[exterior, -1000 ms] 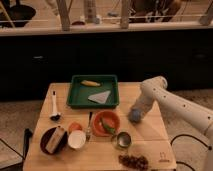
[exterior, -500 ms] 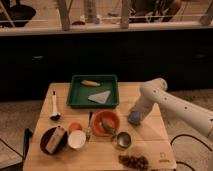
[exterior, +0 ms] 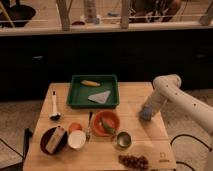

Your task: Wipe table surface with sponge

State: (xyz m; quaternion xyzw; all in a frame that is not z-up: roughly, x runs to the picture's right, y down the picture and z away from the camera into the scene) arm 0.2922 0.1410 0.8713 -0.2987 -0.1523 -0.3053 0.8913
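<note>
One arm: white, reaching in from the right, its elbow raised over the table's right side.
Gripper: lowered at the right edge of the table surface; how wide it stood could not be told.
Sponge: a light-blue block right at the gripper's tip, down on the wood near the right edge; whether it was clasped or only pressed could not be told.
Logo mark: small and dark, at the near right corner.
Green tray: back centre, holding a yellow item and a pale grey triangular cloth, which lay apart.
Orange bowl: just in front of the tray, with something green inside, well left of the sponge.
Small tin: near the bowl, toward the front.
White cup: beside a dark bowl at the front left.
</note>
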